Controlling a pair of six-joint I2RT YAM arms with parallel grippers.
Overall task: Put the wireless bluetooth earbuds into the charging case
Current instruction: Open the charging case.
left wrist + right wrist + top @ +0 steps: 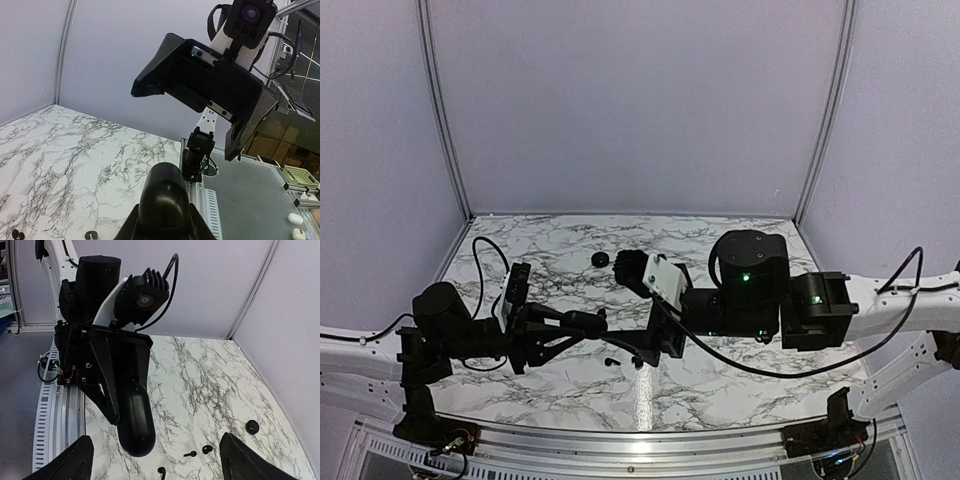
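Note:
My left gripper (582, 322) is shut on the charging case (594, 321), a smooth black oval held above the marble table. The case fills the bottom of the left wrist view (164, 195) and hangs at centre in the right wrist view (136, 422). My right gripper (634, 308) faces it with its jaws wide open and nothing between them (156, 452). Tiny black wireless bluetooth earbuds (190, 454) (207, 449) (161, 471) lie on the table below the case. Two earbuds show in the top view (610, 361) (637, 362), and two earbuds show at the left wrist view's bottom edge (90, 234) (17, 234).
A black round disc (599, 259) lies on the marble farther back, also seen as a disc (252, 427) at the right. A black cable (485, 262) loops at the left. The table's metal front rail (640, 440) runs along the near edge.

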